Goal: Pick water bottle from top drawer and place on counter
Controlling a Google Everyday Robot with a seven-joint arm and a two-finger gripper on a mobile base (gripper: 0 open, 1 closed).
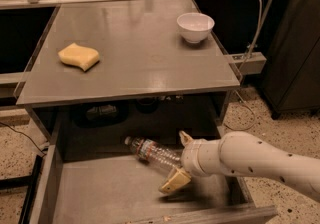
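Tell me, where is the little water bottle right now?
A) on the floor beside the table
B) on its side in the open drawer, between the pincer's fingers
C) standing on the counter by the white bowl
B: the water bottle is on its side down in the top drawer, with the pincer open, one finger on either side of its base end.

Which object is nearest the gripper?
The water bottle, lying in the top drawer between the open gripper fingers; sponge and bowl sit on the counter.
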